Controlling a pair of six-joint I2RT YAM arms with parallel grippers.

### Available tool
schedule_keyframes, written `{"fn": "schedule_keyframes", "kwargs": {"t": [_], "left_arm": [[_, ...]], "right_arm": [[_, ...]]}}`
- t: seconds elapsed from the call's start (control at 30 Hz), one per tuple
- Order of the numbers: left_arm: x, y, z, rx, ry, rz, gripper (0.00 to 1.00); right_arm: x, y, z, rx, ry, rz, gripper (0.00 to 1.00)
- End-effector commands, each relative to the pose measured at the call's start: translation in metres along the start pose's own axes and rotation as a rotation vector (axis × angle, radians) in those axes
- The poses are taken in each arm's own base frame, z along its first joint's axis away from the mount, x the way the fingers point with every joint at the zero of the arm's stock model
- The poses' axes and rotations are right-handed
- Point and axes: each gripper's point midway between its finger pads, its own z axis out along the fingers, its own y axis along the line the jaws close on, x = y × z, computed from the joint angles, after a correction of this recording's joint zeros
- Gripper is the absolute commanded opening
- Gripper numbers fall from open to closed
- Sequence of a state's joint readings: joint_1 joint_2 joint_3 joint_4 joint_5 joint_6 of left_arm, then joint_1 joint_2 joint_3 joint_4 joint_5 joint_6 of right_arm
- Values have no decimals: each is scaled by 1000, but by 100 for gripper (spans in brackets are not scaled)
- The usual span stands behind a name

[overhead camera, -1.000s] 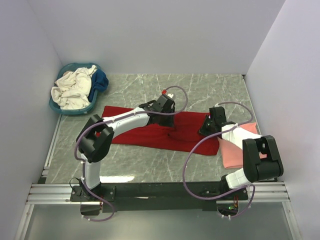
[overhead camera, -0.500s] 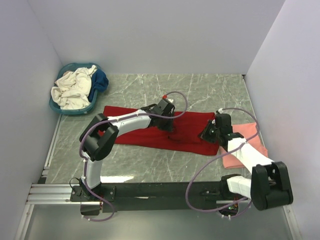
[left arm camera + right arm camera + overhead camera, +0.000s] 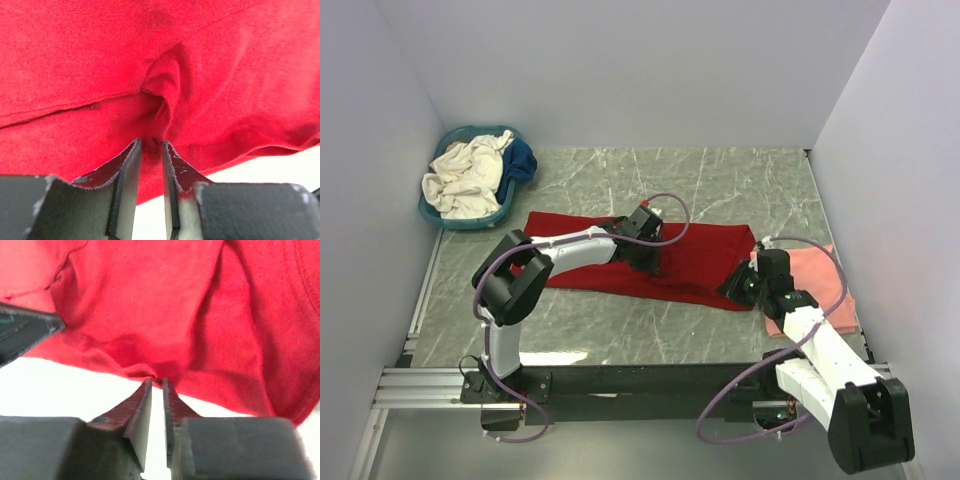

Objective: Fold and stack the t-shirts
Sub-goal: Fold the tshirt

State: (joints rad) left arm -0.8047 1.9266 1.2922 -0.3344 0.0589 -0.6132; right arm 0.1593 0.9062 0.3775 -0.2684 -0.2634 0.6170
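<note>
Deep red cloth t-shirt (image 3: 700, 255) sat pinched in right claw (image 3: 156, 382), with left claw still part open at it, so closing left claw before lifting both evenly seemed smart.

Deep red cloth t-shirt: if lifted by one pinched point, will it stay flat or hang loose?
The deep red cloth t-shirt would probably hang loose: it puckers into soft folds at the left gripper. It looks thin, so likely light. Pushed, it would probably bunch up rather than slide whole.
</note>
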Motion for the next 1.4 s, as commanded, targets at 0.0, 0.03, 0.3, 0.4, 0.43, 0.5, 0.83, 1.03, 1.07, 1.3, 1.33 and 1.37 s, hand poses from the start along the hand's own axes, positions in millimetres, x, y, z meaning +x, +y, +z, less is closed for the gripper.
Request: {"fn": "schedule_keyframes", "kwargs": {"t": [0.0,0.03,0.3,0.4,0.43,0.5,0.83,1.03,1.07,1.3,1.33,1.37], "left_arm": [[-19,-15,-26,46,-82,23,29],[-20,-13,-28,33,-91,16,29],[-44,14,-53,-39,-170,-66,29],[-50,31,-57,-20,-183,-157,27],[-50,37,-57,-22,-183,-182,27],[-48,56,-55,-42,-185,-236,26],[-6,118,-42,-208,-179,-342,23],[19,133,-47,-234,-199,-386,22],[28,136,-48,-238,-188,-391,21],[42,117,-68,-168,-214,-471,22],[45,107,-68,-147,-212,-476,22],[47,101,-68,-133,-211,-478,22]], "right_arm": [[5,10,-12,-51,4,7,23],[4,11,-15,-48,5,9,32],[-36,35,-29,-48,-80,-13,38],[-52,42,-15,-35,-68,-6,38],[-60,47,-12,-35,-75,-5,38],[-65,43,5,-6,-64,5,38],[-55,6,70,141,14,76,37],[-45,2,92,171,58,79,37],[-45,2,95,180,69,79,37],[-72,14,119,225,123,37,36],[-88,25,123,209,103,17,36],[-86,19,126,246,129,15,36]]}}
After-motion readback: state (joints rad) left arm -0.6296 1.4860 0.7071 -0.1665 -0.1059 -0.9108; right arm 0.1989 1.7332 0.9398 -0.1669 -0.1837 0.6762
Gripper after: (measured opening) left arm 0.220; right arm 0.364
